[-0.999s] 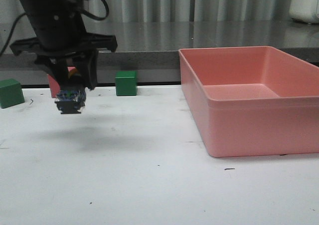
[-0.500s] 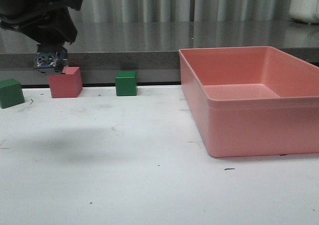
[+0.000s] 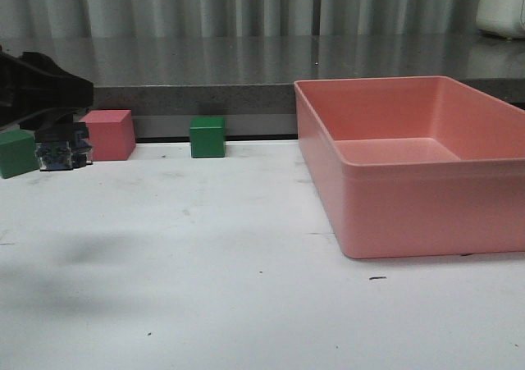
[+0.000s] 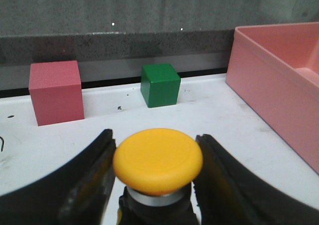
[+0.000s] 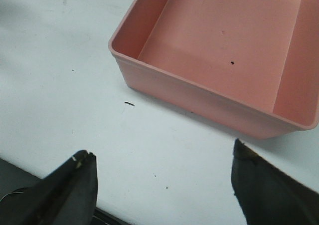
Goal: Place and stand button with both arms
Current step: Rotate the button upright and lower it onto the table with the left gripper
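Note:
My left gripper (image 4: 155,142) is shut on the button (image 4: 158,160); its yellow mushroom cap sits between the two black fingers, with a silver ring and black collar below. In the front view the left gripper (image 3: 49,111) is at the far left edge, and the button's dark, bluish-clear base (image 3: 62,153) hangs under it, well above the table, between a green cube and the pink cube. My right gripper (image 5: 162,155) is open and empty over bare white table near the pink bin's corner. It is out of the front view.
A large pink bin (image 3: 410,161) stands at the right (image 5: 209,93). A pink cube (image 3: 107,134) and two green cubes (image 3: 207,136) (image 3: 17,153) sit along the table's back edge. A grey ledge runs behind them.
My left gripper has moved left and up with the button, from table centre-left to the far left edge, now in the air beside the pink cube.

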Controlling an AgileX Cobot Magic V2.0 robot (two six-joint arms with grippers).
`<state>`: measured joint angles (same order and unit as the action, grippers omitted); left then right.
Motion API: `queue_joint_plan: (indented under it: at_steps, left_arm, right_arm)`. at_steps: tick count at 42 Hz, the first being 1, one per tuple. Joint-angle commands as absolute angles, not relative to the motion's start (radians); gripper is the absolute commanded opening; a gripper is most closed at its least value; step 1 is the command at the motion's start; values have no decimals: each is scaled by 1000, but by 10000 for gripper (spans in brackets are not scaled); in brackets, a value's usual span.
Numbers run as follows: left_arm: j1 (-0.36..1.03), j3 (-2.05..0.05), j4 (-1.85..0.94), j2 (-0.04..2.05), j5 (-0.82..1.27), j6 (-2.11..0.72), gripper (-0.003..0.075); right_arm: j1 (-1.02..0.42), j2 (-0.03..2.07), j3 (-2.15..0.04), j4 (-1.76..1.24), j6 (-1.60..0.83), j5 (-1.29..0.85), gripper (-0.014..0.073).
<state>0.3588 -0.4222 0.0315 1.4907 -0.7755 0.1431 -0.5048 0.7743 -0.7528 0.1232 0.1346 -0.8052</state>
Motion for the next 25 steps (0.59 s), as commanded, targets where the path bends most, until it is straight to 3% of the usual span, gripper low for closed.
queue_joint_plan:
  at_steps: [1,25]
  left_arm:
    - [357,-416,36,1508,-1002,143,281]
    - [357,-412,-100,1793,-1366,8,281]
  right_arm:
    - [-498,768,-779,130,131,-760,574]
    - [-498,768,-779,130,131,-759,574]
